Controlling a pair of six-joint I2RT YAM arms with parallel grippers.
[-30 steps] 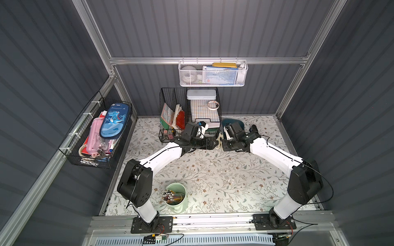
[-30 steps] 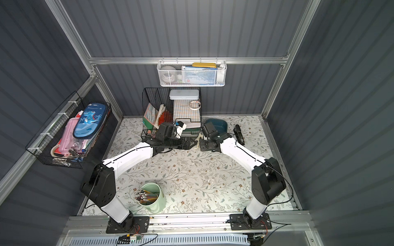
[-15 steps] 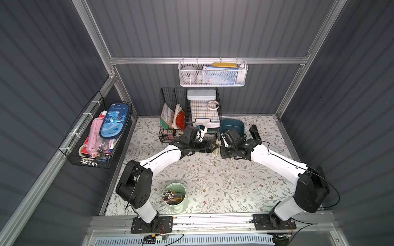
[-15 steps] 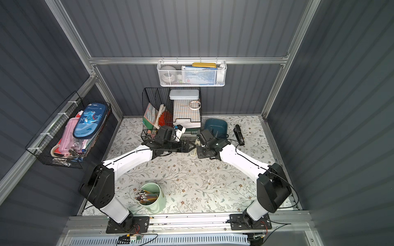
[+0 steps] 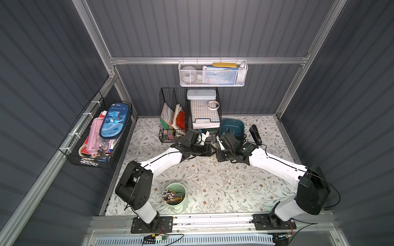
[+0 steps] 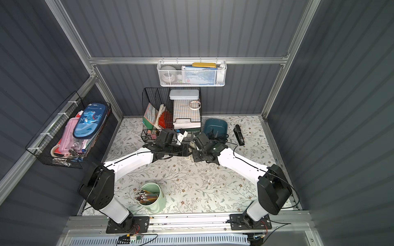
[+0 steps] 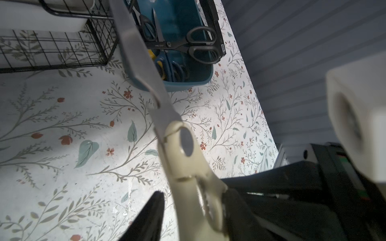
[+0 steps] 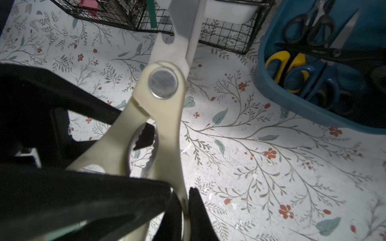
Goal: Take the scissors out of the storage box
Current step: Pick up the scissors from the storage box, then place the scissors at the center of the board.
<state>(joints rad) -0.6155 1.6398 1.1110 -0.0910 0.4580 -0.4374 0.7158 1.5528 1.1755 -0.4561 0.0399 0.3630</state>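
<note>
Above the mat (image 8: 261, 173), cream scissors (image 8: 163, 83) — right claw (image 8: 184, 201) clamps handle, left claw (image 7: 194, 196) seemingly part-open.

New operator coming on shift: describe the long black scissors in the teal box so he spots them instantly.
Find the dark teal storage box on the floral mat, beside the black wire organiser. The long black scissors lie crosswise over the other pairs, black blades included, longer than any neighbour.

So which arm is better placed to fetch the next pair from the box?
Probably the right: the right gripper sits nearer the storage box than the left gripper. It is shut on the cream-handled scissors, though, whose handle the left's jaws straddle, so it must let go first.
</note>
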